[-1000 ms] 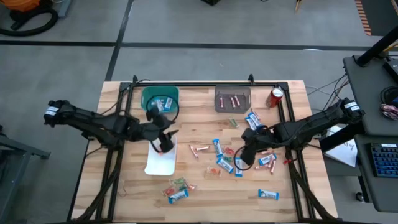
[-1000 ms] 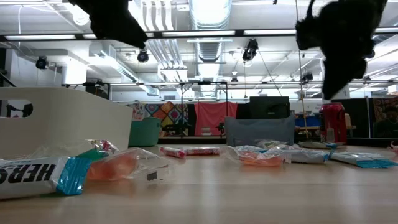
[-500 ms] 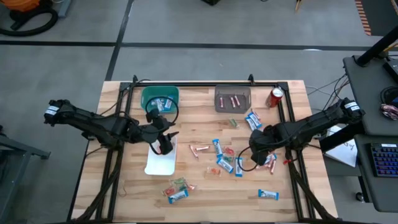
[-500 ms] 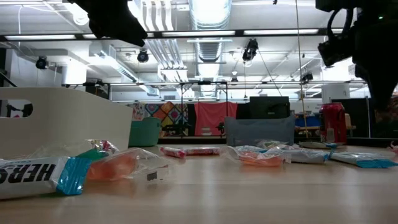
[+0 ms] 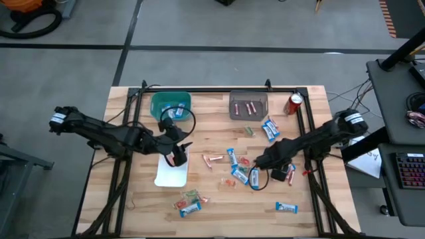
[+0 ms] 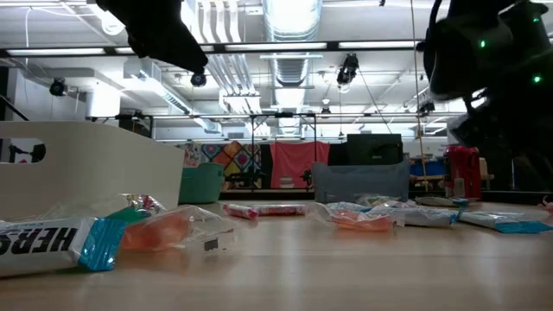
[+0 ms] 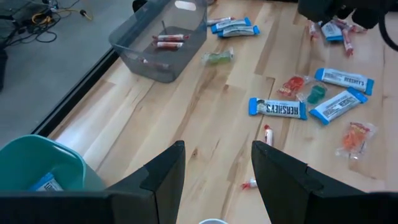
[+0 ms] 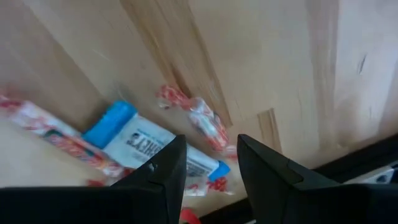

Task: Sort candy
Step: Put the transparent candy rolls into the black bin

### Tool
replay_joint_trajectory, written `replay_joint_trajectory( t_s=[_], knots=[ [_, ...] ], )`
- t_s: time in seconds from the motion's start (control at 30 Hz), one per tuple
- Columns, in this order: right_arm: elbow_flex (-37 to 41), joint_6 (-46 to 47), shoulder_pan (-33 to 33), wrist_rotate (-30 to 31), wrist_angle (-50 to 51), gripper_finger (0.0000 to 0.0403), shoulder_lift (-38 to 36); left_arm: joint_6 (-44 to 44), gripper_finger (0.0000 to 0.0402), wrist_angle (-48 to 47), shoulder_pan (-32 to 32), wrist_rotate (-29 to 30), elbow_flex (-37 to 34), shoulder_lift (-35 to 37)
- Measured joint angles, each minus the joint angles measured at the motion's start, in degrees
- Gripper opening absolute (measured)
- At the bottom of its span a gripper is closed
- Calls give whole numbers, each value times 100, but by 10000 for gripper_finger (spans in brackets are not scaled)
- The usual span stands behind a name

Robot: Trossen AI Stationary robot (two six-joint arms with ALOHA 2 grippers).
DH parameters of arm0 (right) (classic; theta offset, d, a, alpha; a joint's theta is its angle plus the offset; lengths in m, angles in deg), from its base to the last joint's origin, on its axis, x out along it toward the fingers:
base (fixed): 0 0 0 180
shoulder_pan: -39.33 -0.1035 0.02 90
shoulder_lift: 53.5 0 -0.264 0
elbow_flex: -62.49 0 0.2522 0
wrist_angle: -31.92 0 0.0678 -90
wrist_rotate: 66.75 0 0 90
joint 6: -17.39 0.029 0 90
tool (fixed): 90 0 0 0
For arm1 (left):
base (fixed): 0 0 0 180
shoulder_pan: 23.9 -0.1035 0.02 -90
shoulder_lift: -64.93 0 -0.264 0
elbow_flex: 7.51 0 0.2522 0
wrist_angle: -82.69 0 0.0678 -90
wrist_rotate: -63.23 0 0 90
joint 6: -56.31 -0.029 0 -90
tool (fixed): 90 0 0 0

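The candy lies scattered on the wooden table: blue-and-white bars [image 5: 270,127], pink sticks [image 5: 212,160] and small pieces in a cluster [image 5: 240,172]. My right gripper [image 5: 259,162] points down over that cluster. It is open, its fingers [image 8: 163,177] above a blue-and-white bar [image 8: 155,146] and a small red-and-white piece [image 8: 202,121]. My left gripper [image 5: 178,154] hovers open over the far end of the white tray [image 5: 171,175], with nothing between its fingers [image 7: 163,180].
A teal bin [image 5: 170,104] holding blue bars and a grey bin [image 5: 248,106] holding pink sticks stand at the far edge. A red can [image 5: 294,103] stands at the far right. More candy [image 5: 189,204] lies near the front edge, and a black frame rail [image 5: 310,143] runs along each side.
My right gripper has sunk toward the candy cluster and tipped from a slant to pointing almost straight down, rolling a little as it went. Its fingers have stayed equally far apart. The candy has not moved.
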Motion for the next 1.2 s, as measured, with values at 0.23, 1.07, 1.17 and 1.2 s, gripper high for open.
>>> replay_joint_trajectory(
  t_s=[0.23, 1.07, 1.17, 1.2],
  knots=[
    [0, -345, 0, 39, -41, 134, 408, -9, 168, 17, 0, 2, 0, -109],
    [-14, -734, 52, 334, -496, 9, 280, 120, 168, 37, 15, 2, 0, -120],
    [-187, -651, 52, 318, -493, 8, 48, 149, 168, 39, 33, 2, 0, -120],
    [-271, -630, 52, 317, -501, 8, -26, 159, 168, 42, 33, 2, 0, -120]
  ],
)
